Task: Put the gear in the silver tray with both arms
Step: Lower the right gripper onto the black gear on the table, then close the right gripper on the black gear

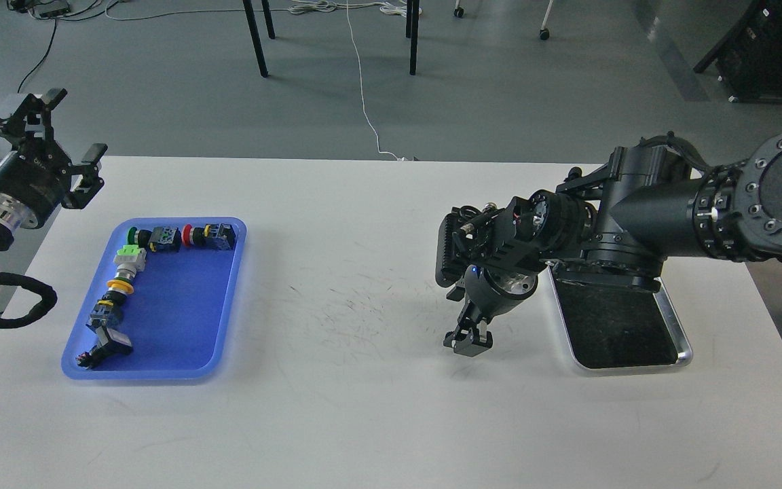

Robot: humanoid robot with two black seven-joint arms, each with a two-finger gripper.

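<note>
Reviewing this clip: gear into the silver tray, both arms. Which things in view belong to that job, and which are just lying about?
Part of the job:
- silver tray
- right gripper, fingers still mostly open down at the table; no gear visible
- left gripper, open, raised off the table's left edge

Lying about:
- blue tray
- push-button parts along its rim
- white cable on the floor

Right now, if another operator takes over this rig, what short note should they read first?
Right pincer: down at the table, left of the silver tray, fingers still mostly open. The gear is not visible; it may sit between them, I cannot confirm.
Left pincer: open, empty, raised at the table's far left edge, beyond the blue tray of buttons.
Done: right arm is at the pick spot.
Left: close the fingers, lift, carry the gear right, release it in the silver tray.
</note>
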